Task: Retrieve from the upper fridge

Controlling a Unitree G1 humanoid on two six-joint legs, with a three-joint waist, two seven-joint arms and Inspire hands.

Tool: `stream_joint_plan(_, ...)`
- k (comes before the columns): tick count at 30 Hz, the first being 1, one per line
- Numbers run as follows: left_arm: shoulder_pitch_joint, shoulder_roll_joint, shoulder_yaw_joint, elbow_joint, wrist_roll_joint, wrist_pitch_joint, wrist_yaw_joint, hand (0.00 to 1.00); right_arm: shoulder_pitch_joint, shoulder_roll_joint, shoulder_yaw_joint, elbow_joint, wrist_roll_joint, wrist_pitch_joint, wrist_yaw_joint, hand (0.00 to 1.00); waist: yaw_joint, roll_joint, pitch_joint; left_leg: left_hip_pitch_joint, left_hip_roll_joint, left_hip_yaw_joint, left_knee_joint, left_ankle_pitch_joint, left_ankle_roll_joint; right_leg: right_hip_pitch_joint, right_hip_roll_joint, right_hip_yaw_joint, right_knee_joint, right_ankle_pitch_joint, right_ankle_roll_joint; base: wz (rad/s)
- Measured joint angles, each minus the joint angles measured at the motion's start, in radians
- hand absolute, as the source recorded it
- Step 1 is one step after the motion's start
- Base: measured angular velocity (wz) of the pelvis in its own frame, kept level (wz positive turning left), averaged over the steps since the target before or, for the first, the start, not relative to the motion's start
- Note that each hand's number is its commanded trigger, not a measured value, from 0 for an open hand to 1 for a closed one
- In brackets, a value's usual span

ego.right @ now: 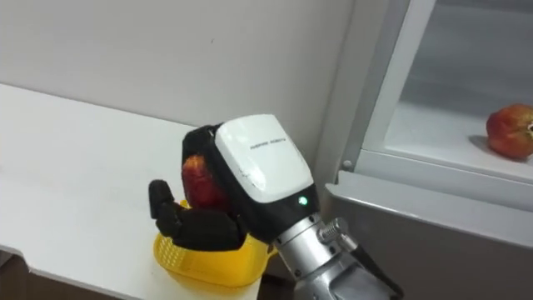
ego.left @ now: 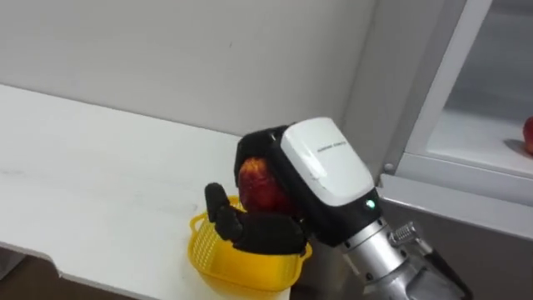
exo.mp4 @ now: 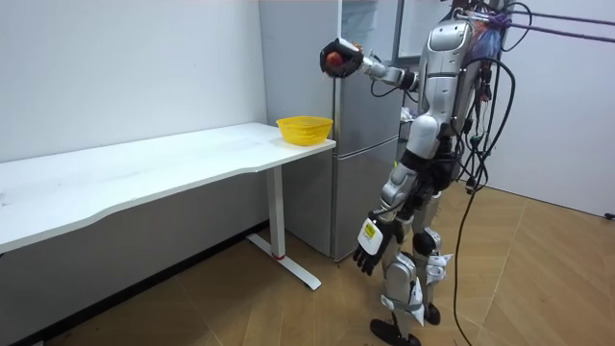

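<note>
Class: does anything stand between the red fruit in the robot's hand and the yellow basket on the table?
Nothing visible does. The right hand holds the red fruit in the air over the yellow basket at the end of the white table; in the room view only open air separates them.

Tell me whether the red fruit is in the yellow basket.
Out: right hand grips the red fruit, held clear of the yellow basket.

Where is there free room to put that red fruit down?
The white table is bare from the yellow basket leftward along the wall. Its end by the fridge is crowded: the right hand holds the red fruit above the basket there. The fridge shelf is free left of a second fruit.
</note>
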Motion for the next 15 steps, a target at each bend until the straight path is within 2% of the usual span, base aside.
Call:
stream_joint_plan(3,0.001,-0.004,0.000,-0.001,0.001,0.002,-0.001,0.00,-0.019,0.001,0.001,0.089,-0.001,0.013,0.000,1.00,0.011,-0.004,0.0004,-0.017,0.000,-0.010,0.005,0.001,0.000,-0.008,-0.001,-0.016,0.001,0.000,0.000,0.14)
stream_joint_plan(6,0.000,-0.004,0.001,0.001,0.000,0.003,-0.003,0.00,-0.058,0.008,0.009,0.172,-0.003,0.028,0.001,1.00,0.042,-0.009,0.0105,-0.022,0.000,-0.010,0.004,0.003,-0.002,-0.017,0.000,-0.014,0.000,0.000,0.000,-0.01)
stream_joint_plan(8,-0.001,-0.003,0.002,0.002,0.000,0.003,-0.009,0.00,-0.067,0.011,0.015,0.213,-0.005,0.034,0.001,1.00,0.056,-0.014,0.0144,-0.022,0.000,-0.012,0.004,0.003,-0.002,-0.018,0.000,-0.015,0.000,0.000,0.000,0.04)
stream_joint_plan(10,-0.001,-0.003,0.002,0.002,0.003,0.003,-0.024,0.00,-0.068,0.016,0.015,0.253,-0.021,0.033,0.001,1.00,0.064,-0.022,0.0120,-0.030,-0.003,-0.027,0.007,0.004,-0.002,-0.022,-0.001,-0.022,-0.001,0.000,0.000,0.13)
stream_joint_plan(12,0.002,-0.004,0.003,0.000,0.013,0.003,-0.034,0.00,-0.071,0.015,0.015,0.294,-0.042,0.032,0.001,1.00,0.065,-0.023,0.0129,-0.033,-0.005,-0.035,0.012,0.004,-0.001,-0.023,-0.004,-0.031,-0.001,0.000,0.000,0.14)
stream_joint_plan(15,0.004,-0.003,0.003,-0.001,0.019,0.004,-0.044,0.00,-0.071,0.013,0.015,0.329,-0.045,0.049,0.001,1.00,0.072,-0.025,0.0120,-0.044,-0.008,-0.044,0.017,0.004,-0.001,-0.029,-0.008,-0.032,-0.001,0.000,0.000,0.07)
